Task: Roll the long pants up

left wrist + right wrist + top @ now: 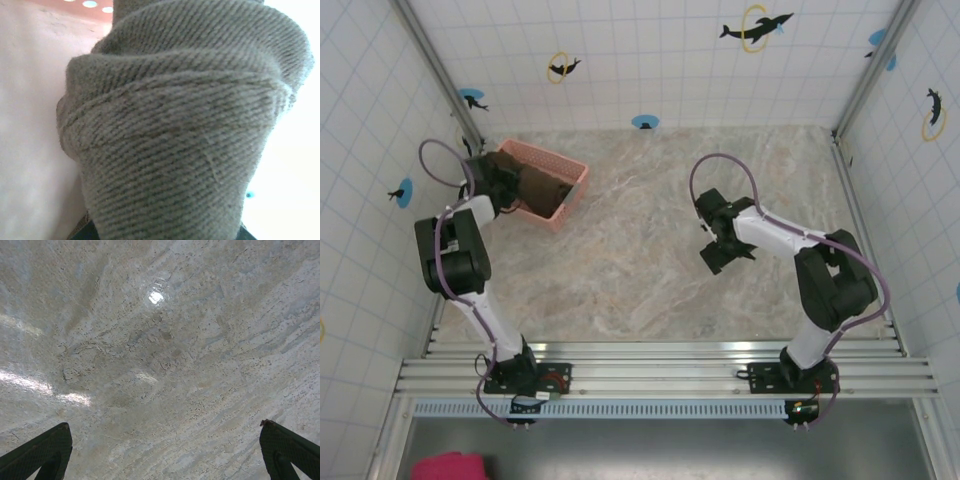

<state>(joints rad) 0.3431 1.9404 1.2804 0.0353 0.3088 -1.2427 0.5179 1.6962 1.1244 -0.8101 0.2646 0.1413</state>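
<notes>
Obs., top external view: the long pants point(538, 186) lie bunched as a dark brown bundle inside the pink basket point(572, 168), at the far left of the table point(640, 280). The bundle takes up most of the basket.

Left gripper point(503, 182): reaches in from the basket's left side, right at the pants. Left wrist view: the long pants point(175, 140) sit very close to the lens, a brown twill weave in thick rounded folds, with one stitched seam line running across the fold. The cloth is plain. A strip of the pink basket point(75, 6) with pale holes shows at the top left. Cannot tell how the left fingers stand, nor whether they hold the cloth.

Right gripper point(725, 254): right of centre, above bare marble, well apart from the basket. Right wrist view: dark green fingers point(45, 450) at both lower corners, spread wide, with the table point(160, 340) between them.

Surroundings: white tiled walls carry dolphin stickers point(756, 27), black dolphins with yellow rings. A bright pink cloth lump point(450, 466) sits off the table at near left.
</notes>
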